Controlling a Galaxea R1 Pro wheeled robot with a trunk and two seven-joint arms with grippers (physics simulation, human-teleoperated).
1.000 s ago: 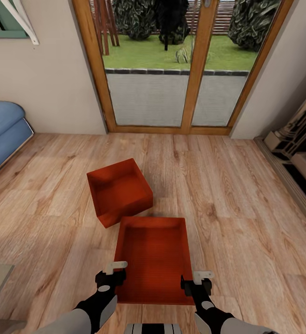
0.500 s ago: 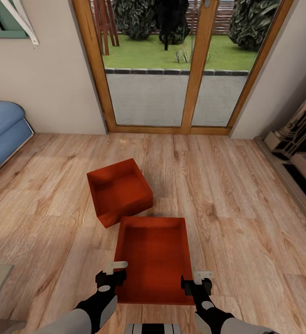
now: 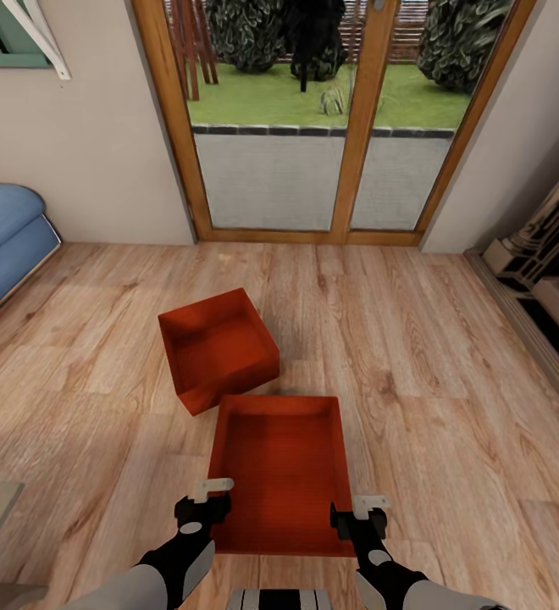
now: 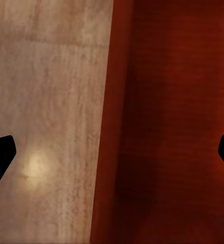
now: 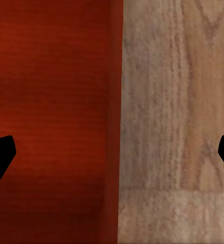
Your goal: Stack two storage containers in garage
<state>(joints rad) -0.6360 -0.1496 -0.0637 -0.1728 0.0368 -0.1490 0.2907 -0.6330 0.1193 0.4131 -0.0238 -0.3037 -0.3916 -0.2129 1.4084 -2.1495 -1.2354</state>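
At six o'clock on the wood floor (image 3: 449, 407), the near container (image 3: 281, 474) lies empty, long axis running toward twelve, its near wall partly hidden. Left pincer (image 3: 203, 500) and right pincer (image 3: 360, 517) hover wide over its side walls, holding nothing. Toward eleven, the far container (image 3: 218, 347), also empty, sits turned slightly, touching its corner.
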